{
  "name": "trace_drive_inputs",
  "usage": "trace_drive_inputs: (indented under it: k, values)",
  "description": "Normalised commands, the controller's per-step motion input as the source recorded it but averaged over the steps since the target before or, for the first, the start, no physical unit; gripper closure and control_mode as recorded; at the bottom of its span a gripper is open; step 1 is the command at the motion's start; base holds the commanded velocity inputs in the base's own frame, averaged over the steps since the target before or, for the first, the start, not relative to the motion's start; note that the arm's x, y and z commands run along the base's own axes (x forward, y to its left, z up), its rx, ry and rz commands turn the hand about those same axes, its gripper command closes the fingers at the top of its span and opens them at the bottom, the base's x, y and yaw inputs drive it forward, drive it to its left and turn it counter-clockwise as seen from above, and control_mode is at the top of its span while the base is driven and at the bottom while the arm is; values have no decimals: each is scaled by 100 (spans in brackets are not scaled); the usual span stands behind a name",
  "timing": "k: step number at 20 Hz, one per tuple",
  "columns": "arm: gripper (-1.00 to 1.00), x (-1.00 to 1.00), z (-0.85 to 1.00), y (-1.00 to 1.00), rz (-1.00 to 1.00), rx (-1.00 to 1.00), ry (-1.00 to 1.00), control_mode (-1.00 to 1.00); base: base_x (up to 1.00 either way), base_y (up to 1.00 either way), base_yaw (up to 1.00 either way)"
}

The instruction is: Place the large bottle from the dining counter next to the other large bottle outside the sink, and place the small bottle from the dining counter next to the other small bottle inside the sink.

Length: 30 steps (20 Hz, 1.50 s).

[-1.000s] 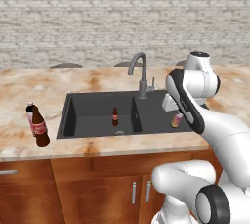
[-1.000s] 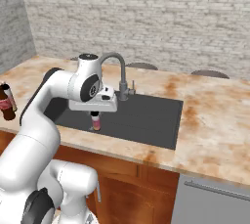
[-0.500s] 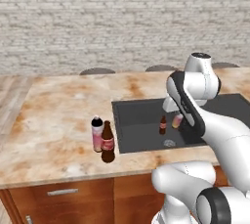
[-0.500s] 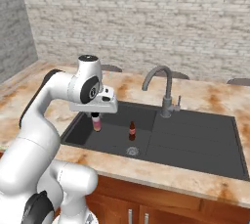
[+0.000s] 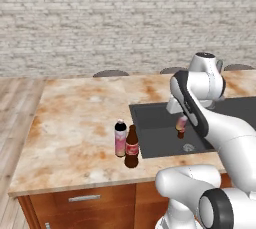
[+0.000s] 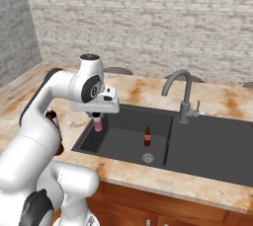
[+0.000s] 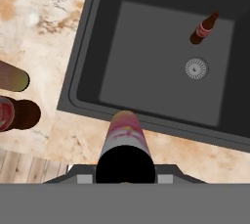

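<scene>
**Small pink bottle held over sink basin; large bottles paired on counter**

Left base view: the large bottle (image 5: 131, 146) stands upright on the dining counter (image 5: 75, 123), touching or just beside the other large bottle (image 5: 120, 138), both near the left rim of the sink (image 5: 155, 133). The small bottle (image 5: 181, 124) hangs under the arm's hand, above the basin. The gripper's fingers are hidden behind the arm here.

Right base view: this side shows the faucet (image 6: 181, 94) and the other small bottle (image 6: 147, 136) standing upright on the basin floor, just beside the drain (image 6: 147, 158). The gripper (image 6: 96, 117) is clamped on the small bottle's cap end, the bottle hanging clear of the floor near the basin's left wall.

Hand view: looking down along the held small bottle (image 7: 125, 142), its body lies over the basin's near rim. The basin holds the other small bottle (image 7: 203, 29), apart from the held one, and the drain (image 7: 196, 68).
</scene>
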Motion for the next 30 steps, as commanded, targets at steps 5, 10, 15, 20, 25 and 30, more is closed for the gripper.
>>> trace_drive_inputs:
  k: [5, 10, 15, 20, 25, 30]
  values:
    - [100, 0, 0, 0, 0, 0, 0, 100, 0, 0, 0]
    - [100, 0, 0, 0, 0, 0, 0, 100, 0, 0, 0]
    - [100, 0, 0, 0, 0, 0, 0, -100, 0, 0, 0]
    - [100, 15, 0, 0, -4, 0, 3, -100, 0, 0, 0]
    - [100, 8, -3, -8, -4, 0, 3, -100, 0, 0, 0]
    - [100, 48, -39, 0, -8, 0, 9, -100, 0, 0, 0]
